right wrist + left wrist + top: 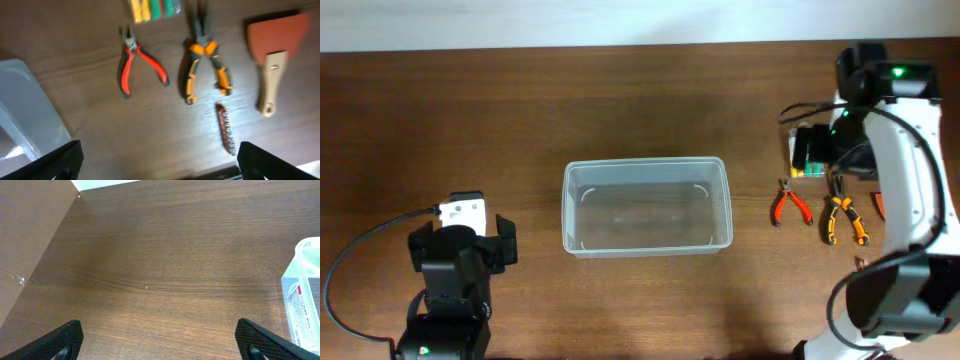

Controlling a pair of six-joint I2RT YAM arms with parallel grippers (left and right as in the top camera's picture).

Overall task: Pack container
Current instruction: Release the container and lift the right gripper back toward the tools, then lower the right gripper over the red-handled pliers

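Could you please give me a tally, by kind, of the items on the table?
Clear container: 1
Pliers: 2 (red-handled pliers, orange-handled pliers)
Scraper: 1
Bit strip: 1
Yellow-green pack: 1
Total: 6

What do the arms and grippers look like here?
The left arm is black, with a white block near its wrist and a black cable looping beside it. The right arm has white shells over black joints and a green light. The fingers of the left gripper and right gripper are black with a mesh texture.
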